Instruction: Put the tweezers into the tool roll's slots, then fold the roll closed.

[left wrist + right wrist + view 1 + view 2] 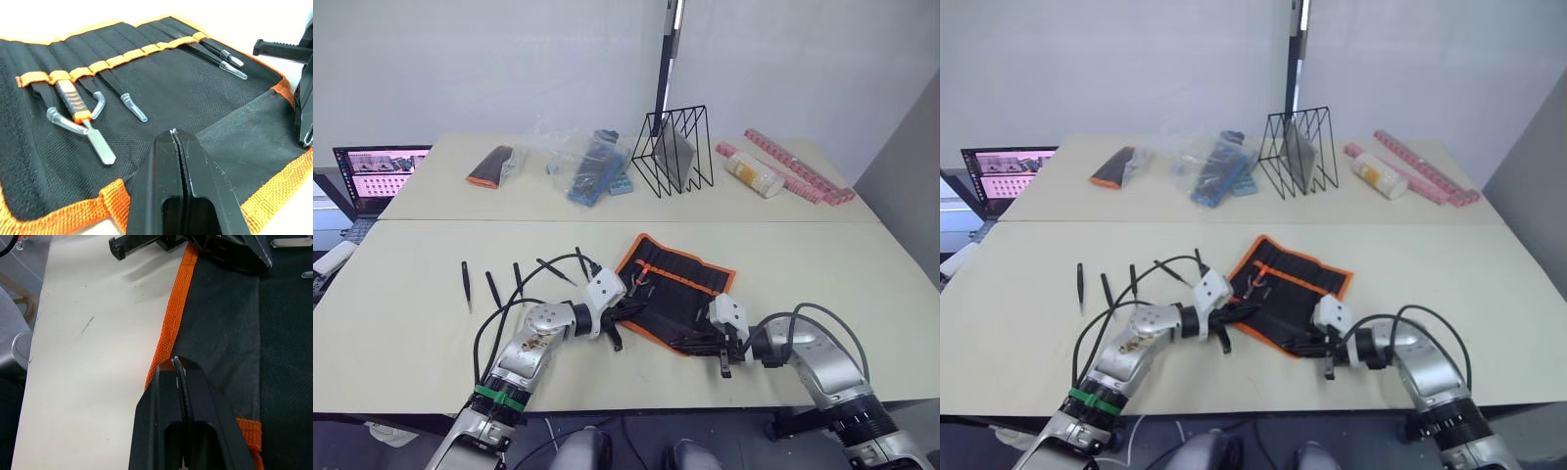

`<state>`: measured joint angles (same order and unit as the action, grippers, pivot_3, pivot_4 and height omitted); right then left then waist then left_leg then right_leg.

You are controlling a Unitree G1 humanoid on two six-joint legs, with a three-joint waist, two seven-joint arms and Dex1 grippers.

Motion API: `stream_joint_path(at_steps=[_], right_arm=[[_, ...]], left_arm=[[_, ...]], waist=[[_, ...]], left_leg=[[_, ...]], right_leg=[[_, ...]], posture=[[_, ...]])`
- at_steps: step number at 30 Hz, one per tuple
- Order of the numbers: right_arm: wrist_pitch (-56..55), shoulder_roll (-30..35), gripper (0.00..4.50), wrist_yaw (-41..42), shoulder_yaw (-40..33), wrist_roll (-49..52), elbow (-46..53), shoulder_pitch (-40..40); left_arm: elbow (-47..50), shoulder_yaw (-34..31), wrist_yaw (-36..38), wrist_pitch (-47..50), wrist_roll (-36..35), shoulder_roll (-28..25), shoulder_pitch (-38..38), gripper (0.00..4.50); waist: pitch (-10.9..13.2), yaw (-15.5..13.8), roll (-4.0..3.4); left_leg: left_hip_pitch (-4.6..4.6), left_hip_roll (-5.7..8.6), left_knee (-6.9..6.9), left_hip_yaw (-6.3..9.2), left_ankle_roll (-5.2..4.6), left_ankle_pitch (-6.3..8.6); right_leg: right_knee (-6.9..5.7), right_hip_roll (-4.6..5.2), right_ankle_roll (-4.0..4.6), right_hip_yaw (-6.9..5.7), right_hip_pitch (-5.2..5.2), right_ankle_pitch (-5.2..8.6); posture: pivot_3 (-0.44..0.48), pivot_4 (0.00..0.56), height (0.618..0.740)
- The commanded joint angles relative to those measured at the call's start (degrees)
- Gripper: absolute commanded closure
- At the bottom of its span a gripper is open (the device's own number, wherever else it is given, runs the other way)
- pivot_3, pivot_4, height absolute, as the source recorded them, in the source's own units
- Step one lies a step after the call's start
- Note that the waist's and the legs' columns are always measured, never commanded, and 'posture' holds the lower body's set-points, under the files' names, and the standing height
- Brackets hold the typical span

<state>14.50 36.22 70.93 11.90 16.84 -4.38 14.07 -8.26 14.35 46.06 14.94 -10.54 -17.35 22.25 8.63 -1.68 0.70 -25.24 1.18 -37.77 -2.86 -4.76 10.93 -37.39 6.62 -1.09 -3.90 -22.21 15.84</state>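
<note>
Tool roll [677,284] lying open on the table [822,264], left gripper [174,134] clamped on its near flap, right gripper [176,363] pinching the orange edge. Five tweezers [490,283] loose beyond the left gripper (away from the roll).

Left pincer [178,147] fingers pressed together; right pincer [178,374] likewise; both forearms low, angled inward.

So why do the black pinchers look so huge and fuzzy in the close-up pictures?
Left wrist view: the left end effector sits right against the camera, so it looms soft, while the tool roll stays sharp. Right wrist view: same for the right end effector; the table looks bright.
</note>
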Motion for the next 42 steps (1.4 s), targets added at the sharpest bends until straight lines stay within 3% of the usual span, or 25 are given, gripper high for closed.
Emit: stream_joint_path(at_steps=[1,4,9,15,21,25,29,35,42], right_arm=[[2.71,3.81,4.5,2.26,-0.58,0.2,-0.18,-3.34],[4.2,4.74,4.5,3.36,-3.28,3.97,2.62,-3.54],[17.73,5.91,4.5,4.24,-13.87,20.9,9.77,-0.43],[18.51,6.66,4.5,-0.03,-19.45,21.17,6.36,4.18],[11.44,8.14,4.5,-2.15,-22.54,15.49,-7.48,7.73],[10.4,8.93,3.33,-1.37,-25.32,15.87,-14.57,8.91],[6.13,10.1,1.98,-0.15,-26.03,12.96,-23.14,10.26],[1.96,10.94,0.02,0.59,-26.72,10.45,-33.48,12.44],[-2.19,11.36,0.02,-1.16,-26.05,6.64,-37.69,13.41]], left_arm=[[1.81,-3.35,1.04,-0.73,-2.79,-0.08,0.38,4.46],[2.39,-4.02,1.88,-0.75,-3.32,-0.36,0.48,4.46],[3.31,-8.43,3.18,-0.35,-6.55,-1.76,2.39,4.46],[9.09,-13.36,4.76,3.78,-12.23,-5.02,3.79,4.46],[14.12,-23.25,4.19,7.53,-15.4,-14.5,-2.22,2.66],[14.77,-30.24,3.02,6.13,-15.49,-18.86,-10.02,1.35],[13.65,-39.09,2.22,2.0,-15.47,-19.8,-20.26,0.03],[9.57,-48.87,-1.04,-3.24,-14.77,-17.99,-31.87,0.0],[6.58,-50.56,-2.61,-5.75,-14.89,-17.75,-34.27,0.0]], waist=[[0.0,-0.38,-0.01],[0.01,-0.67,-0.01],[0.21,-0.6,-0.2],[0.23,-0.45,-0.21],[0.24,-0.37,-0.23],[0.32,0.23,-0.35],[0.36,0.68,-0.42],[0.38,1.08,-0.48],[0.39,0.88,-0.53]], left_leg=[[-0.03,0.0,0.01,0.0,0.0,0.0],[-0.11,0.01,0.03,0.0,-0.1,0.06],[-0.57,0.03,0.01,-0.01,-0.17,0.09],[-0.69,0.02,0.0,-0.02,-0.16,0.08],[-0.71,0.05,0.01,-0.03,-0.19,0.09],[-0.71,0.04,0.03,-0.1,-0.19,0.09],[-0.7,0.03,0.04,-0.12,-0.18,0.1],[-0.71,0.04,0.11,-0.18,-0.17,0.12],[-0.78,0.09,0.16,-0.3,-0.17,0.12]], right_leg=[[0.1,0.0,-0.02,-0.01,0.0,-0.01],[0.32,0.0,-0.11,-0.01,0.01,-0.07],[0.39,0.04,-0.15,-0.01,-0.17,-0.22],[0.46,0.04,-0.15,-0.04,-0.31,-0.28],[0.49,0.04,-0.16,-0.04,-0.37,-0.28],[0.47,0.03,-0.15,-0.03,-0.46,-0.28],[0.47,0.05,-0.16,-0.01,-0.51,-0.29],[0.5,0.1,-0.15,0.04,-0.62,-0.28],[0.48,0.23,-0.17,0.08,-0.75,-0.29]], posture=[[0.0,0.15,0.704],[0.0,0.15,0.704],[0.0,0.15,0.704],[0.0,0.15,0.704],[0.0,0.15,0.704],[0.0,0.15,0.704],[0.0,0.15,0.704],[0.0,0.15,0.704],[0.0,0.15,0.704]])
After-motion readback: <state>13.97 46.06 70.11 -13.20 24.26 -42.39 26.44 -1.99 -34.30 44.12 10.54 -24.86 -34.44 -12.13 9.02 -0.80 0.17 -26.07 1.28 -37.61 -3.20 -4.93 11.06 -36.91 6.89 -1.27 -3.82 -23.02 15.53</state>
